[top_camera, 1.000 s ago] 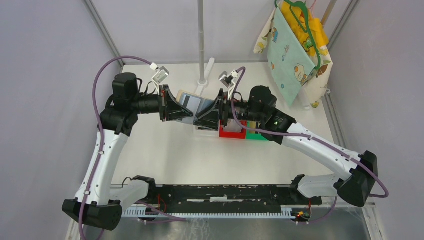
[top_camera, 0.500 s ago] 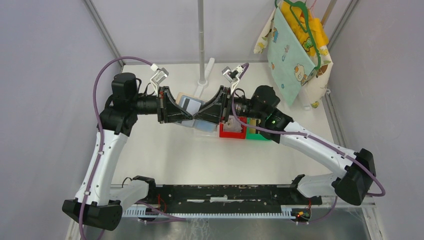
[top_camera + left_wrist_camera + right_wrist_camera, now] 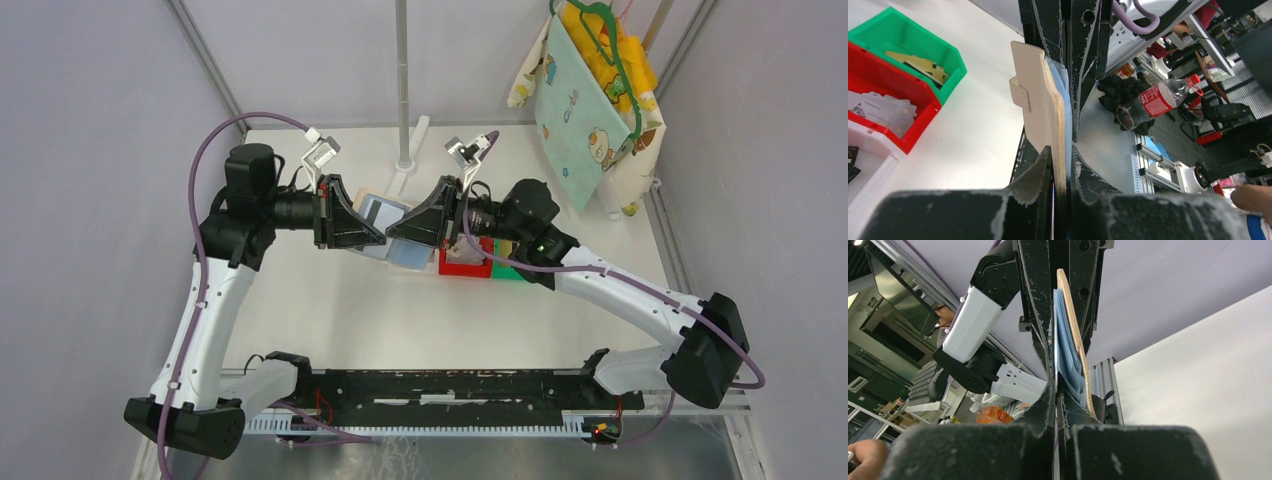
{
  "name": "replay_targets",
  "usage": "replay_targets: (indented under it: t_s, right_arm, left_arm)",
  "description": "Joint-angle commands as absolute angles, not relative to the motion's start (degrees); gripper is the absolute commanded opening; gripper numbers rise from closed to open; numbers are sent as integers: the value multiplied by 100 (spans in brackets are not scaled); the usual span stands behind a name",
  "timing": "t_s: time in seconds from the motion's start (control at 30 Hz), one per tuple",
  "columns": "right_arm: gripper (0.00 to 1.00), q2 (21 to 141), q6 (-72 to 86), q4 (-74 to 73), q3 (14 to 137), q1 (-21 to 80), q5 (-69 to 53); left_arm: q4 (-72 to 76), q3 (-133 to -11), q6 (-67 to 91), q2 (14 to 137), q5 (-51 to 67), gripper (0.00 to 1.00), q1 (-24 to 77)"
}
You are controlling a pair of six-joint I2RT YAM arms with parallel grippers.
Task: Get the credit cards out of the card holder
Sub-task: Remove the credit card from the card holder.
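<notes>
Step now — pulling a card (image 3: 1055, 350) out. Left gripper (image 3: 1062, 160) squeezes the card holder (image 3: 1040, 100), held up between both arms; right gripper (image 3: 1056, 390) is pinched shut on the card's edge, I think. Next — open the right gripper and regrip.

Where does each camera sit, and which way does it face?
Top external: above, behind the robot, facing down at the table; left arm, right arm show.
Left wrist: on that wrist, facing along the left claw gripping the card holder.
Right wrist: on that wrist, facing along the shut right claw.
Shared: wrist views show that holder edge-on.
</notes>
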State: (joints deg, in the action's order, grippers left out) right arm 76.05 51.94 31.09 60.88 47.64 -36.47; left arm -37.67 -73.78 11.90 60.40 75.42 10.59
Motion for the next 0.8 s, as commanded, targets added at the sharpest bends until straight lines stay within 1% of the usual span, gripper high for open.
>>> replay_targets:
  t_s: [0.0, 0.2, 0.23, 0.33, 0.47, 0.6, 0.77]
  right_arm:
    - [0, 7286, 5027, 3416, 5836, 4713, -3657]
    - [0, 7091, 4901, 3395, 5558, 4692, -3618]
    - [0, 7071, 4881, 3377, 5538, 4680, -3609]
    - [0, 7034, 4812, 3305, 5546, 4665, -3577]
    - [0, 7014, 4817, 3288, 5572, 4641, -3577]
    - [0, 7032, 4829, 3295, 5576, 4641, -3610]
    - [0, 6899, 4697, 3117, 5458, 4622, -3566]
  left_arm:
    - [-3673, -7770, 1380, 6065, 8201, 17, 1088]
    - [-3678, -7913, 1530, 6118, 8298, 17, 1092]
    - [-3680, -7931, 1557, 6122, 8297, 18, 1090]
    - [-3679, -7981, 1600, 6108, 8303, 25, 1096]
    - [-3679, -8024, 1626, 6104, 8348, 27, 1093]
    - [-3682, -8017, 1615, 6109, 8349, 18, 1088]
    - [-3671, -8067, 1622, 6126, 8308, 13, 1095]
